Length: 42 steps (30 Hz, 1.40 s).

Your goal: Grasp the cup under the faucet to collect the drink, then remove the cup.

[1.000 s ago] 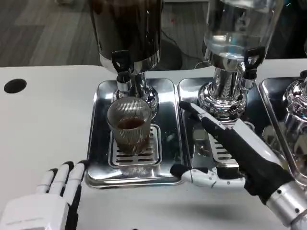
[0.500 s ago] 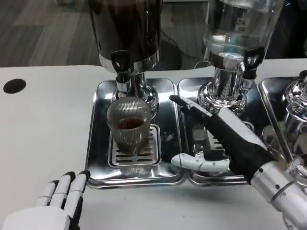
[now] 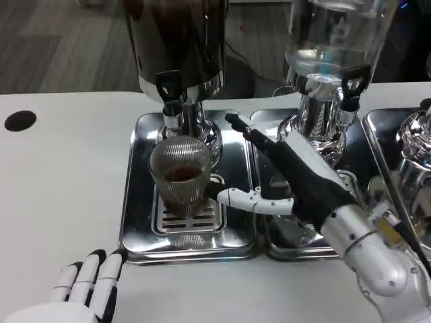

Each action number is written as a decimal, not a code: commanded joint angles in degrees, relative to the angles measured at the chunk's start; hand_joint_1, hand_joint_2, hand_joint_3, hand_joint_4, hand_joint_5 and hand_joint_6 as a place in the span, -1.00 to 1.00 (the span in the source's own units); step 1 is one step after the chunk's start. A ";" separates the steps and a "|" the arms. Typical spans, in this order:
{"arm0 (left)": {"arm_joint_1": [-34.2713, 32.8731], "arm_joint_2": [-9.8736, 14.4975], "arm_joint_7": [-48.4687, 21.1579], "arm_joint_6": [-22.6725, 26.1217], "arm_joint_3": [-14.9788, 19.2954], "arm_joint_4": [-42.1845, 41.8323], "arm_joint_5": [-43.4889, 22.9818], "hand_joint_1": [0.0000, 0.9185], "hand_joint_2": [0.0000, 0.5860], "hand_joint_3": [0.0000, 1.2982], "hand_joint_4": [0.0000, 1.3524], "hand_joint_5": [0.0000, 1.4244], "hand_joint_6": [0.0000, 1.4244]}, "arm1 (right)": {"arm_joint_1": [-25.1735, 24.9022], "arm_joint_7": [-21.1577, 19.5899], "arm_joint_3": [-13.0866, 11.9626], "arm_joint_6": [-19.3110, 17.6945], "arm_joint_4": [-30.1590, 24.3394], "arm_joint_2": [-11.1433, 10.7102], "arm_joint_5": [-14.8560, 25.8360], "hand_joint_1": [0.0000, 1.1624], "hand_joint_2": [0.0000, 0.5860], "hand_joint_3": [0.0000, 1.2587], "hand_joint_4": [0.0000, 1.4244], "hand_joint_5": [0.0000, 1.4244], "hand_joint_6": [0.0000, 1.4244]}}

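Standing just left of right hand (image 3: 286, 178), cup (image 3: 180, 175)

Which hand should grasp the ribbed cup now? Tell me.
Right. The right hand is open beside the ribbed cup, thumb almost touching it; the left hand lies at the table's near edge.

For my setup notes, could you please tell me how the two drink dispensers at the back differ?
The left dispenser holds dark liquid; the right dispenser is clear with much paler contents. A ribbed cup with some dark drink stands under the left dispenser's faucet; I see none under the right dispenser's tap. Both have black tap handles, chrome bases and steel drip trays.
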 commanded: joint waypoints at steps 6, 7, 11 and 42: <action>2.74 0.60 2.61 -1.57 2.12 0.54 -2.60 -1.00 -0.80 -0.86 -1.00 -0.86 -0.38 | -4.50 -5.29 2.07 3.75 4.94 4.64 -2.93 -0.03 -0.57 -0.87 -0.90 -0.93 -1.00; 2.81 0.68 2.63 -1.71 2.31 0.62 -2.83 -1.00 -0.80 -0.86 -1.00 -0.86 -0.38 | -4.66 -5.51 2.18 3.87 5.16 4.84 -3.05 -0.04 -0.57 -0.88 -0.90 -0.93 -1.00; 2.88 0.83 2.66 -2.18 2.97 1.01 -3.60 -1.00 -0.80 -0.85 -1.00 -0.86 -0.38 | -5.68 -6.10 3.06 4.98 6.28 5.85 -3.55 -0.04 -0.58 -0.90 -0.94 -0.95 -1.00; 3.07 1.87 1.50 -4.24 7.64 1.66 -8.57 -1.00 -0.73 -0.80 -0.97 -0.84 -0.38 | -7.22 -8.82 8.78 10.73 7.97 10.02 -7.32 -0.17 -0.58 -1.00 -1.00 -1.00 -1.00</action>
